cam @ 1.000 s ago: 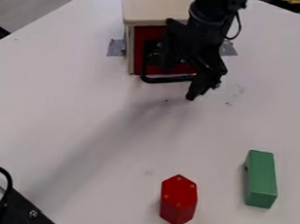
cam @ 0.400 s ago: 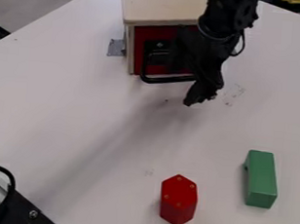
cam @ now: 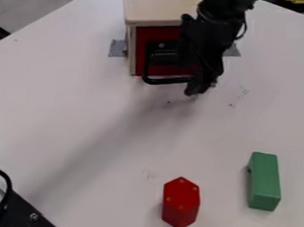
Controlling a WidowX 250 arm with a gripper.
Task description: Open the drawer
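The gripper [cam: 193, 90] hangs at the right end of the black handle [cam: 166, 81]; it is released, not clenched. The step seems to be getting a hold on the handle; next calls for hooking it securely, then drawing nearward. The drawer [cam: 158, 34], red-fronted and seemingly shut, sits in the pale wooden cabinet [cam: 162, 6] at the table's [cam: 82, 110] far side.

Smooth white table [cam: 82, 115], matt wooden cabinet [cam: 162, 5], smooth-faced red block [cam: 180, 203] and green block [cam: 265, 180]
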